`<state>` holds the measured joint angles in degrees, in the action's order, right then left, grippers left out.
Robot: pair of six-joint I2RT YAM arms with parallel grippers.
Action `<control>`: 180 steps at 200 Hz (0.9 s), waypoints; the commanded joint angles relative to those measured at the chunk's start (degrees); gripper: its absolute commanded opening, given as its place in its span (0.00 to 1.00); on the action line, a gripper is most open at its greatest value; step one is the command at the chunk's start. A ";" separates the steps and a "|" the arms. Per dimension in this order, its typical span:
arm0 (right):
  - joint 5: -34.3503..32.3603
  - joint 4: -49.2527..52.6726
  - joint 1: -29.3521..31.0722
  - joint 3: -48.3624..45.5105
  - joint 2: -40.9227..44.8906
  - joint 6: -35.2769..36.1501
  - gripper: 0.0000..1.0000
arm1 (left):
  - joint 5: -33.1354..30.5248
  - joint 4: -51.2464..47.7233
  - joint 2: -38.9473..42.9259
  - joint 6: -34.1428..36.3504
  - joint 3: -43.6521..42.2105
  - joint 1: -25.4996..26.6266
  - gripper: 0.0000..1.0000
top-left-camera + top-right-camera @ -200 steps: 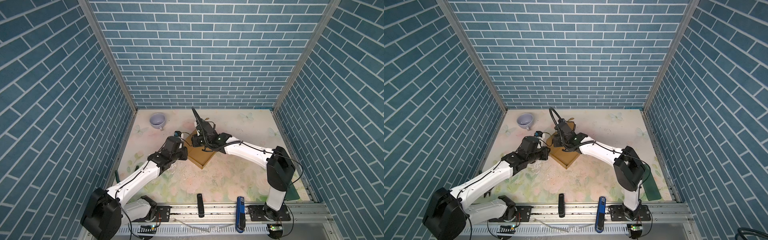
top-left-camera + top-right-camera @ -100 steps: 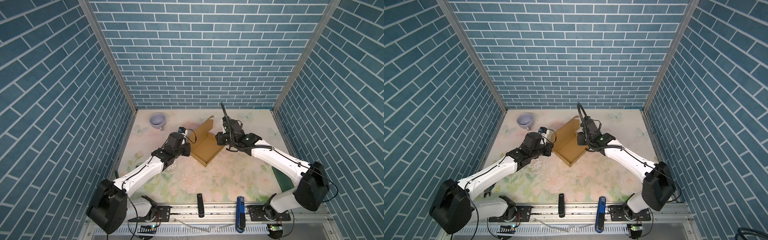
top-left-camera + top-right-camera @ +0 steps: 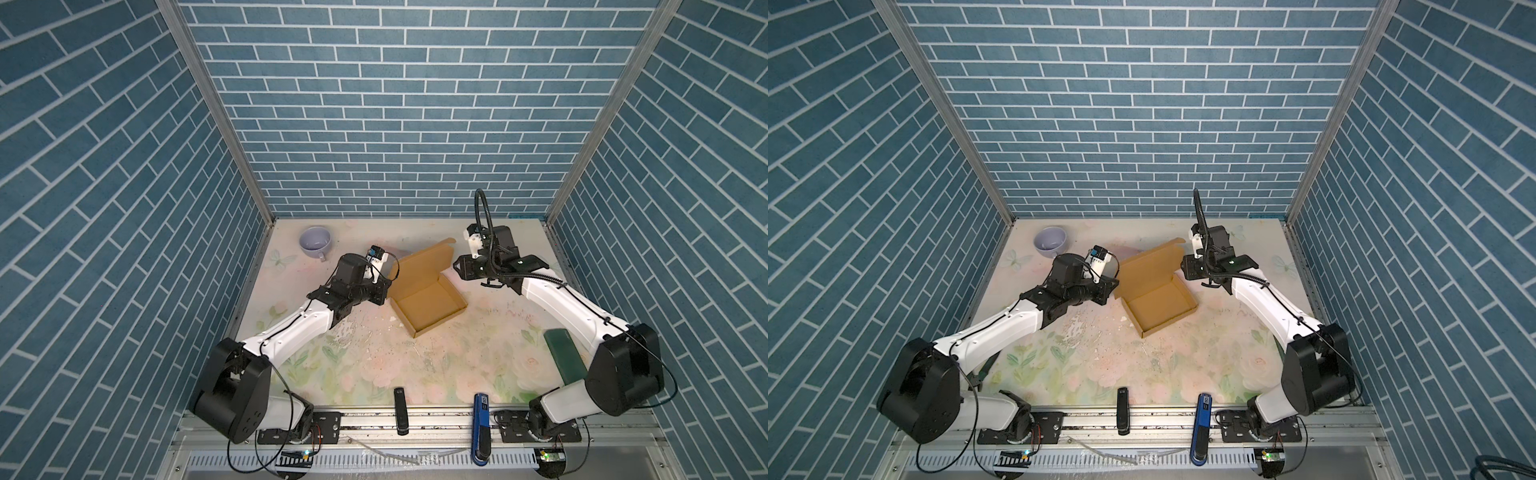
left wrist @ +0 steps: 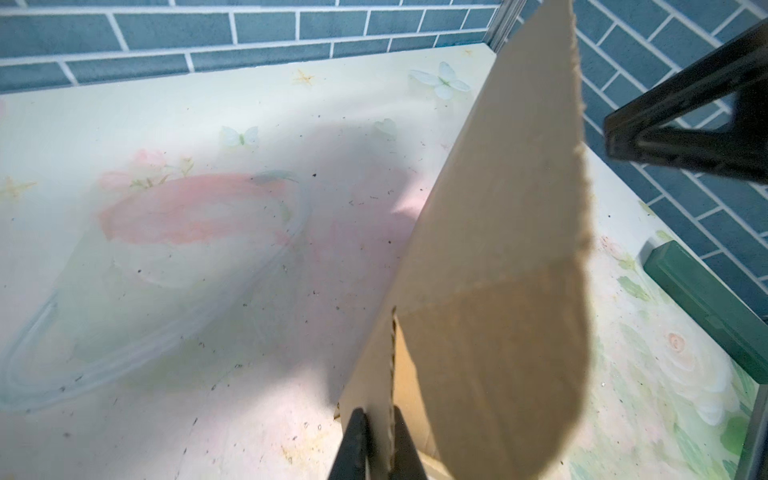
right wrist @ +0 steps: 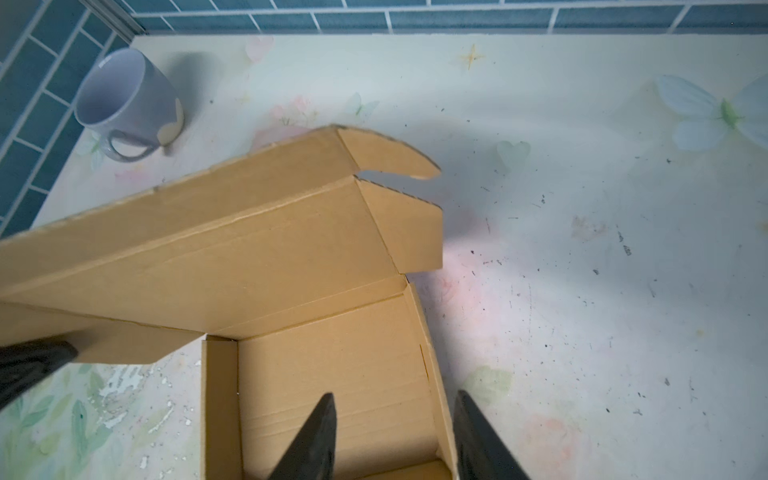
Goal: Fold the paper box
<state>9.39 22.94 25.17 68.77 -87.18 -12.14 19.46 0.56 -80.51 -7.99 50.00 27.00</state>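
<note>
The tan-brown cardboard paper box point(image 3: 428, 301) sits in the middle of the tabletop point(image 3: 374, 370), its tray walls up and its lid point(image 3: 419, 264) standing tilted at the back. The left claw point(image 4: 378, 415) is pinching the lid's side flap. The right claw point(image 5: 395, 399) hangs spread and empty by the tray's far corner. Closing the lid looks like the next step. I'd swing it down slowly along its crease while the free claw tucks the small ear flaps point(image 5: 403, 224) inside the walls before pressing.
</note>
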 commanded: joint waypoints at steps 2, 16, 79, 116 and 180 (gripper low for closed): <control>4.93 1.92 -1.29 2.92 -2.37 6.97 0.47 | 5.65 0.99 -2.53 4.12 3.42 -1.55 0.13; 5.28 1.46 -2.20 3.48 -3.24 8.19 0.47 | 6.37 0.21 -4.08 5.37 4.93 -1.89 0.12; 6.55 0.21 -6.38 3.82 -4.05 10.15 0.47 | 7.55 -1.88 -7.42 8.17 8.78 -2.38 0.12; 8.58 -2.66 -8.00 2.96 -4.16 12.11 0.46 | 7.62 -1.36 -7.43 8.17 8.04 -2.40 0.11; 17.70 -11.10 -12.36 0.62 -6.13 13.19 0.46 | 7.35 -1.15 -7.76 8.30 7.66 -2.52 0.11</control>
<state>21.76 16.03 14.28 69.21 -91.44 -2.46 26.04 -0.51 -87.50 -0.51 57.41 24.86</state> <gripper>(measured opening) 0.462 0.112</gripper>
